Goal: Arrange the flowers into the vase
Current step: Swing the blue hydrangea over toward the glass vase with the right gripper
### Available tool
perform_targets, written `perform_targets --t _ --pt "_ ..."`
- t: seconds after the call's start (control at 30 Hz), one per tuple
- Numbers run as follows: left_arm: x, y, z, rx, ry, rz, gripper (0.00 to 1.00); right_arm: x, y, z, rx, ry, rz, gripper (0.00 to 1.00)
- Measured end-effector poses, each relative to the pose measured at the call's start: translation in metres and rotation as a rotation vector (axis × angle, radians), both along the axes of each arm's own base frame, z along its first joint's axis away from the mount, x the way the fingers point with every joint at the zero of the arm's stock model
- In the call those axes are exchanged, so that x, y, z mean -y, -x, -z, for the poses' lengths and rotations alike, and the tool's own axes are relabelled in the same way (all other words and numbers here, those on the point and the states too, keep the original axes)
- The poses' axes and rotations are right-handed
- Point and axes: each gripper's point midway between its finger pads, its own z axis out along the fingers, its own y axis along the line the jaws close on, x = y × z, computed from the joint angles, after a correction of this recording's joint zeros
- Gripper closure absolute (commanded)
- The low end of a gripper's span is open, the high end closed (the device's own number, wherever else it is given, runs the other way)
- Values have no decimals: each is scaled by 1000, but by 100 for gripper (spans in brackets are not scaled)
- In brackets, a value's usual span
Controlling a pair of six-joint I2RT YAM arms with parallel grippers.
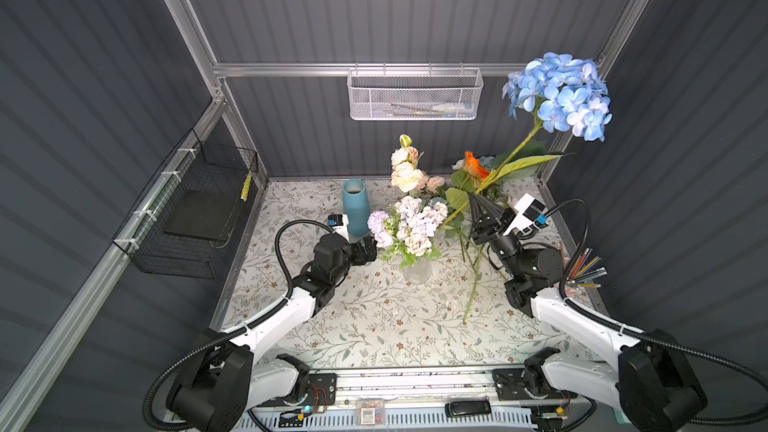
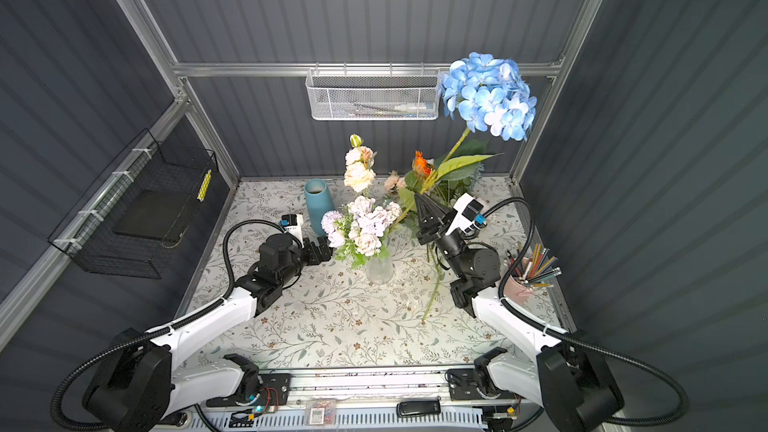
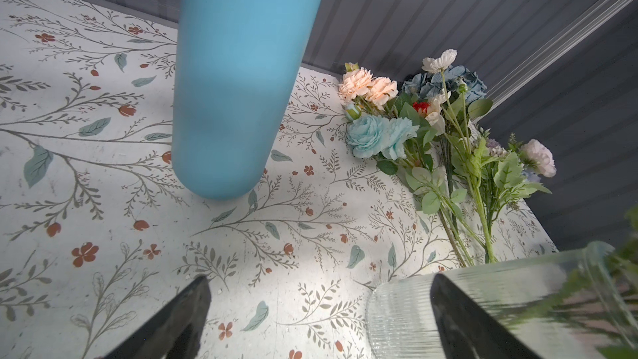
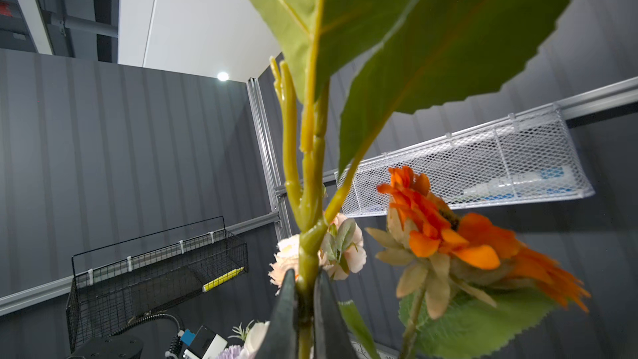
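A clear ribbed glass vase [image 1: 417,272] [image 2: 379,270] [image 3: 400,309] stands mid-table with lilac and white roses [image 1: 415,218] in it; cream and peach roses [image 1: 405,168] rise behind them. My right gripper [image 1: 473,197] [image 2: 419,197] [image 4: 305,284] is shut on the green stem of a blue hydrangea [image 1: 559,93] [image 2: 490,95], held high to the vase's right, its lower stem end [image 1: 467,313] pointing down-left to the roses in the vase. An orange daisy [image 1: 471,162] [image 4: 442,233] sits next to the held stem. My left gripper [image 1: 368,249] [image 2: 324,249] [image 3: 319,281] is open and empty, just left of the vase.
A tall blue ceramic vase [image 1: 354,205] [image 3: 241,81] stands behind my left gripper. More flowers [image 3: 397,126] lie at the back right. A pink cup of pencils [image 2: 523,284] is at the right edge. A white mesh basket [image 1: 415,95] and a black wire basket [image 1: 187,222] hang on the walls.
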Motion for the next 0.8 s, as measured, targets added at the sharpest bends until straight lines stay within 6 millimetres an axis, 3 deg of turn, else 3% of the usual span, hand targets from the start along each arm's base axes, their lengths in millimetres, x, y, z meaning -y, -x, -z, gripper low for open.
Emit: perform_targets --t 0.43,0.8 --pt "1 1 0 -1 2 7 1 -13 -14 51 -123 30 -9 100" --pt "2 1 0 -4 5 14 1 -38 -17 84 -192 84 -31 100"
